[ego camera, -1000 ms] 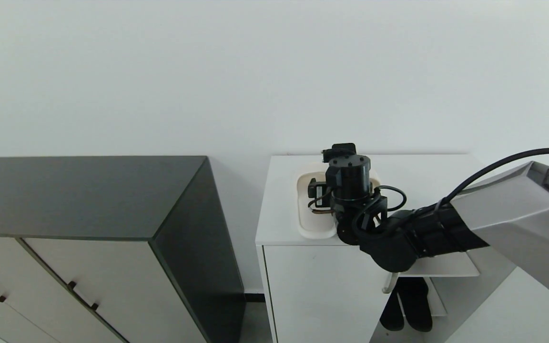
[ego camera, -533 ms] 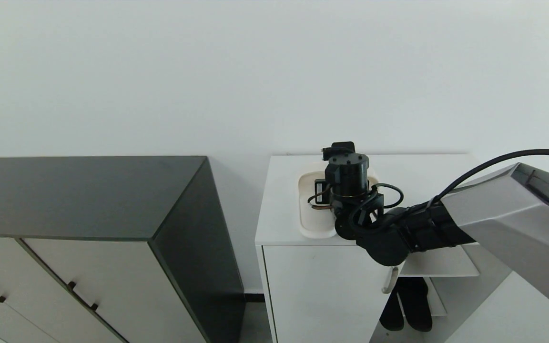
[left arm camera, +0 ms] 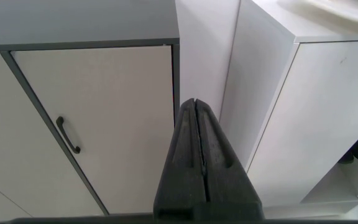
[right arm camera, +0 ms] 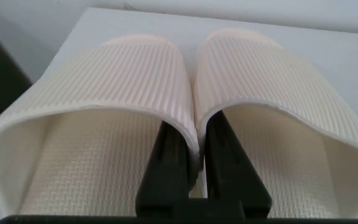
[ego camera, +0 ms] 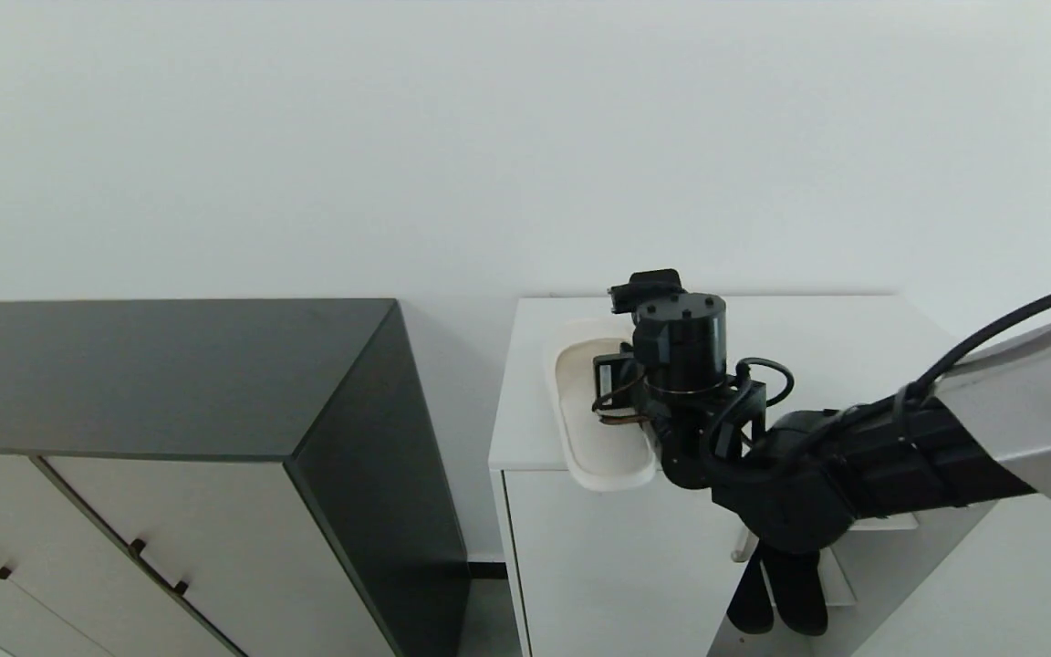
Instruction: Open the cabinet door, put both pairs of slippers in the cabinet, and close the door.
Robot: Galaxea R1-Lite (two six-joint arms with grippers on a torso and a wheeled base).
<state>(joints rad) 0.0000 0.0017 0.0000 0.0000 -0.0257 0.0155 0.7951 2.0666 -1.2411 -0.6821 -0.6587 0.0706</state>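
A pair of cream slippers (ego camera: 594, 429) is held just above the top of the white cabinet (ego camera: 525, 401), its near end poking out over the front edge. My right gripper (ego camera: 621, 401) is over them. In the right wrist view that gripper (right arm camera: 196, 137) is shut on the touching inner walls of the left slipper (right arm camera: 104, 93) and right slipper (right arm camera: 278, 81), one finger inside each. A black pair of slippers (ego camera: 785, 593) stands low inside the cabinet's open right side. My left gripper (left arm camera: 196, 155) is shut on nothing, in front of the gap between the two cabinets.
A dark-topped cabinet (ego camera: 170, 374) with pale doors and black handles (left arm camera: 67, 134) stands to the left of the white one, a narrow gap between them. The wall runs close behind both. The white cabinet's left front panel (left arm camera: 328, 118) is shut.
My right gripper has lifted the cream slippers slightly and pulled them toward the front of the cabinet top, so their near end now overhangs the edge.
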